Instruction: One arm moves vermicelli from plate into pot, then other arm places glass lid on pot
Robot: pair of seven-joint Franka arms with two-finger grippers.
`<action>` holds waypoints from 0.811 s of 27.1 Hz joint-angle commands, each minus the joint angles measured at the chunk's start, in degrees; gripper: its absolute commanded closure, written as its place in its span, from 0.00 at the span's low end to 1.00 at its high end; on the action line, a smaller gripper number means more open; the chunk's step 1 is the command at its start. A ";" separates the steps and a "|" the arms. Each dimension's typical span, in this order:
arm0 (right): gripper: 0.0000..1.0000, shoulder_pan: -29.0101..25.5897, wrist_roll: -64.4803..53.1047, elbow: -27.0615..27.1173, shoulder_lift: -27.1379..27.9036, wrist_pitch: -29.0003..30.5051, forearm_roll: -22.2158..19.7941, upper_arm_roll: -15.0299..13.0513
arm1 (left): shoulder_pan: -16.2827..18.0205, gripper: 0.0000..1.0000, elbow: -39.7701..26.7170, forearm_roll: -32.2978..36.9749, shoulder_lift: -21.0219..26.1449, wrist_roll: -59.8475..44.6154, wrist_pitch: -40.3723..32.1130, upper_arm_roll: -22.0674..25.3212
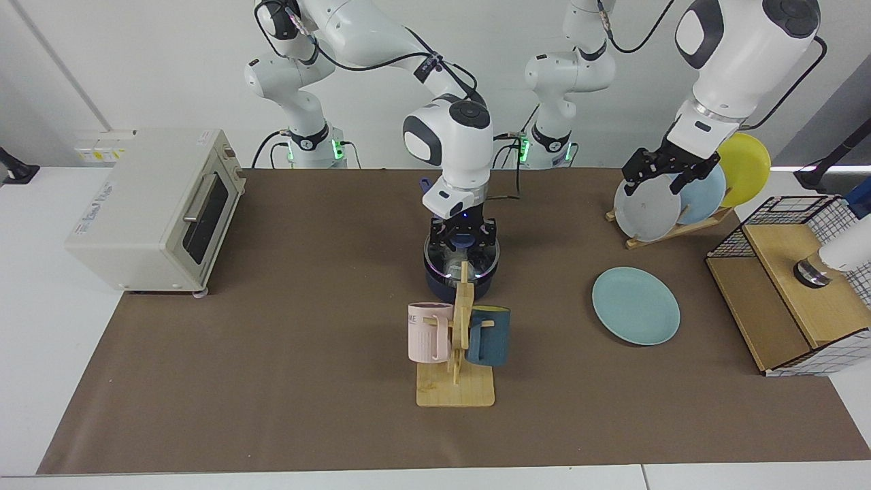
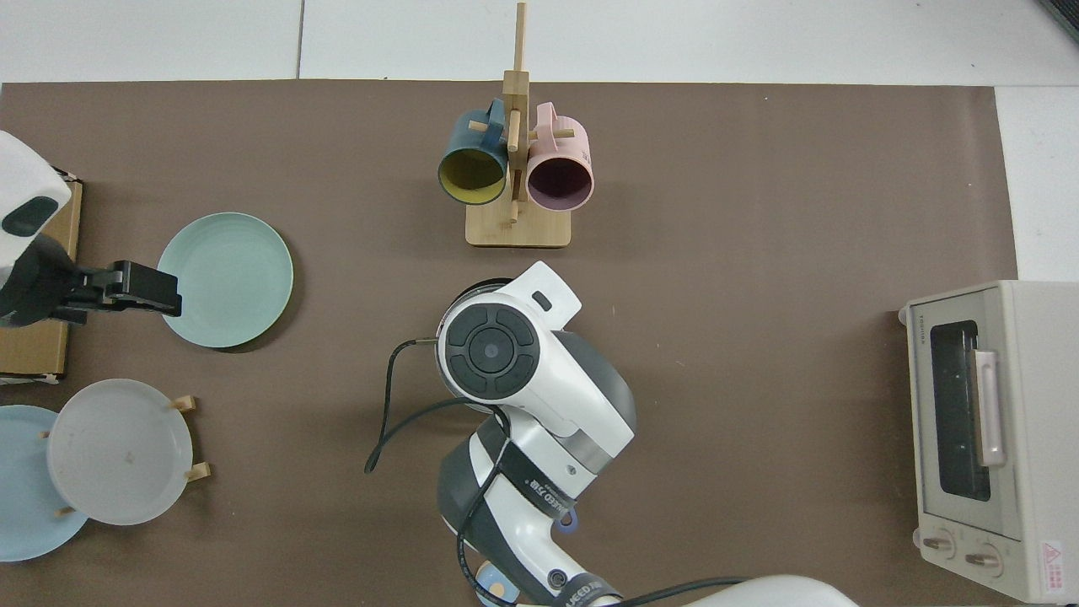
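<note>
The dark blue pot (image 1: 446, 286) stands mid-table just behind the mug tree. The glass lid (image 1: 478, 263) lies level over its mouth. My right gripper (image 1: 463, 239) is straight above, shut on the lid's blue knob. The vermicelli (image 1: 450, 263) shows only as a pale smudge through the glass. In the top view the right arm covers the lid, the vermicelli and most of the pot (image 2: 469, 292). The teal plate (image 1: 635, 305) (image 2: 226, 279) lies bare. My left gripper (image 1: 665, 174) (image 2: 165, 291) waits open, high over that plate's edge, in front of the plate rack.
A wooden mug tree (image 1: 457, 340) (image 2: 514, 177) with a pink and a teal mug stands close in front of the pot. There is a toaster oven (image 1: 156, 204) (image 2: 978, 438), a plate rack (image 1: 670, 197) (image 2: 118, 451) and a wire basket with a wooden box (image 1: 789, 292).
</note>
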 commanded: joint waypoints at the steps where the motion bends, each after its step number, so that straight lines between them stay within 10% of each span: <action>1: 1.00 -0.61 0.97 0.28 0.67 1.37 -1.39 0.07 | -0.37 0.00 -0.16 1.19 -0.68 0.29 0.26 0.21; 22: 1.00 -0.34 0.97 3.80 3.58 1.98 -1.30 0.07 | -0.37 0.00 -0.17 1.19 -0.68 0.29 0.26 0.21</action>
